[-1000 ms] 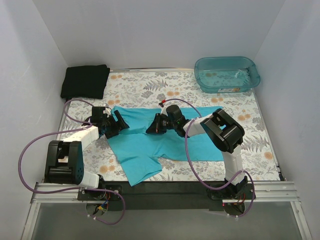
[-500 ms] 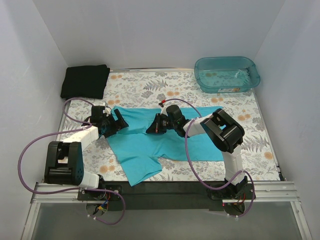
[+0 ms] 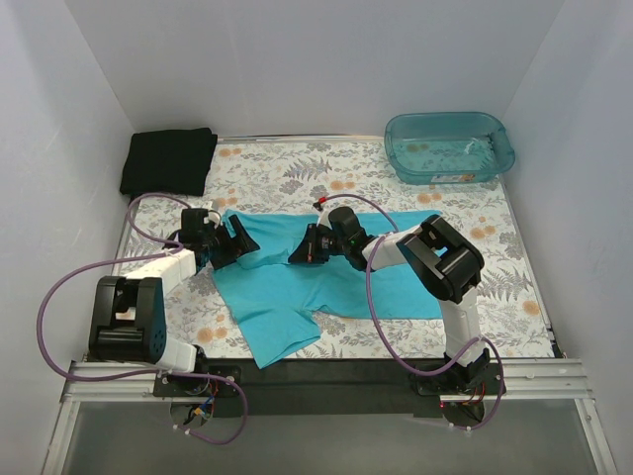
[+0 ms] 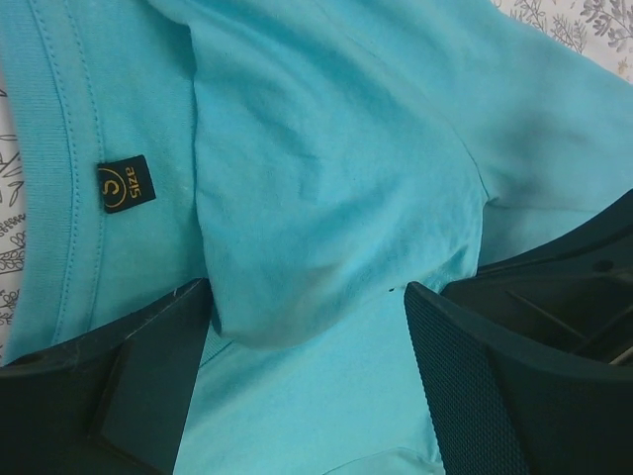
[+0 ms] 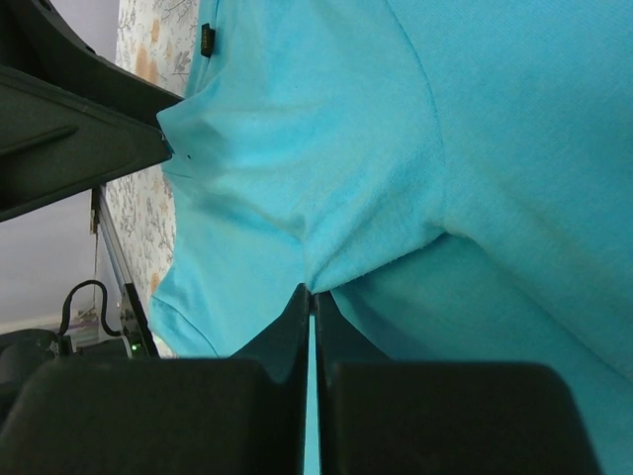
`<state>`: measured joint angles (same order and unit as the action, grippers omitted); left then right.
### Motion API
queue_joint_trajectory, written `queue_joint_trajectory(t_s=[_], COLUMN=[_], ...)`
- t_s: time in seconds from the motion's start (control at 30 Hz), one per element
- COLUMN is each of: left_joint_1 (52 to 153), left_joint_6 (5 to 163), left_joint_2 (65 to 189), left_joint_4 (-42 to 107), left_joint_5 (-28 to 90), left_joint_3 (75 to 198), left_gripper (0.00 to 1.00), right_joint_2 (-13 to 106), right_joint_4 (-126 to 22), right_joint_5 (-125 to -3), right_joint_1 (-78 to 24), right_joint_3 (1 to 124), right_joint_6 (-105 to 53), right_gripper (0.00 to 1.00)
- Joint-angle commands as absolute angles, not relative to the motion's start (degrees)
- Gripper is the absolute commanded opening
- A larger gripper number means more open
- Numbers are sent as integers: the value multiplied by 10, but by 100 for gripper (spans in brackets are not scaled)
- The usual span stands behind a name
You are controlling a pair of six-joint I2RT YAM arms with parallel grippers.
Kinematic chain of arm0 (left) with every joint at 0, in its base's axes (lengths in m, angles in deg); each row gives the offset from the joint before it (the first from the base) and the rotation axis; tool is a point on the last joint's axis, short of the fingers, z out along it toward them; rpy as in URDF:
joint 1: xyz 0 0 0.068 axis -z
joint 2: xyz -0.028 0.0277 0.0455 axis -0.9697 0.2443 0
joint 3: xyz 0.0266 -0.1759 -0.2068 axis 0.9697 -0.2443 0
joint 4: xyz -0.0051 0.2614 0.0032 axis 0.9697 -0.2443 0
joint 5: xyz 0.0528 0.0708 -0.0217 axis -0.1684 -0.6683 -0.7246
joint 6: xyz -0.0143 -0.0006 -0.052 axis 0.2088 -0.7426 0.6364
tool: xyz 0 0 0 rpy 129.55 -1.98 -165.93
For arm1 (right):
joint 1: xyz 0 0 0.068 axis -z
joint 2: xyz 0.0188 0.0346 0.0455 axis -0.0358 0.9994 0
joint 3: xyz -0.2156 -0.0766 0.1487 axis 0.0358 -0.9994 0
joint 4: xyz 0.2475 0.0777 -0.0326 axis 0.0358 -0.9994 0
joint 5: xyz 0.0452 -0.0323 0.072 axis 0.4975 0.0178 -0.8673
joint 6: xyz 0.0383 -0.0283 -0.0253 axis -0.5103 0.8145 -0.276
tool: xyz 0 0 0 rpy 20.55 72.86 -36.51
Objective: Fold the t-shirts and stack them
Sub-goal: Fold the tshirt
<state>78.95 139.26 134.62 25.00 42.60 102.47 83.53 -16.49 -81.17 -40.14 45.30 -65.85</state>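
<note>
From above, the left gripper [image 3: 237,240] and right gripper [image 3: 297,254] were too small to show how their jaws stood, and each arm covered a patch of the turquoise shirt [image 3: 326,282]. The black shirt [image 3: 168,161] was one dark mass, and its folds could not be made out. The label [image 3: 452,179] on the tub [image 3: 400,158] was too small to read. In the left wrist view the turquoise shirt ran off every edge and both fingers [image 4: 119,386] were cut off at the bottom. In the right wrist view the fingers [image 5: 415,416] were dark and blurred, hiding the cloth beneath.
</note>
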Motion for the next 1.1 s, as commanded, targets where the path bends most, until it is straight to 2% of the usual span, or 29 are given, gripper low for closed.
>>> queue_joint_trajectory(t_s=[0.0, 0.07, 0.1, 0.2, 0.3, 0.4, 0.43, 0.73, 0.87, 0.97, 1.07], left_joint_1=[787, 787, 787, 787, 787, 787, 787, 787, 787, 787, 787], left_joint_6=[1395, 1400, 1404, 1419, 1427, 1434, 1440, 1468, 1476, 1476, 1469], left_joint_2=[1318, 1309, 1301, 1286, 1276, 1272, 1274, 1306, 1308, 1305, 1296], left_joint_4=[250, 241, 238, 219, 189, 160, 147, 105, 118, 126, 143], left_joint_5=[446, 449, 452, 455, 449, 430, 417, 382, 382, 365, 351], left_joint_3=[1012, 1006, 1004, 1005, 1012, 1014, 1017, 1024, 1018, 1014, 1011], left_gripper=[71, 63, 53, 42, 41, 37, 33, 25, 25, 42, 53], right_joint_2=[803, 801, 797, 791, 784, 774, 773, 766, 773, 781, 784], right_joint_4=[-142, -143, -143, -144, -145, -147, -149, -197, -203, -204, -204], right_joint_5=[-820, -820, -820, -820, -821, -820, -820, -804, -807, -810, -814], right_joint_1=[-406, -406, -406, -406, -405, -406, -406, -403, -401, -401, -401], right_joint_3=[469, 468, 468, 466, 462, 456, 455, 438, 440, 442, 445], right_joint_6=[-648, -649, -650, -652, -656, -658, -656, -637, -632, -630, -629], right_gripper=[1, 1, 1, 1, 1, 1, 1, 1, 1, 1, 1])
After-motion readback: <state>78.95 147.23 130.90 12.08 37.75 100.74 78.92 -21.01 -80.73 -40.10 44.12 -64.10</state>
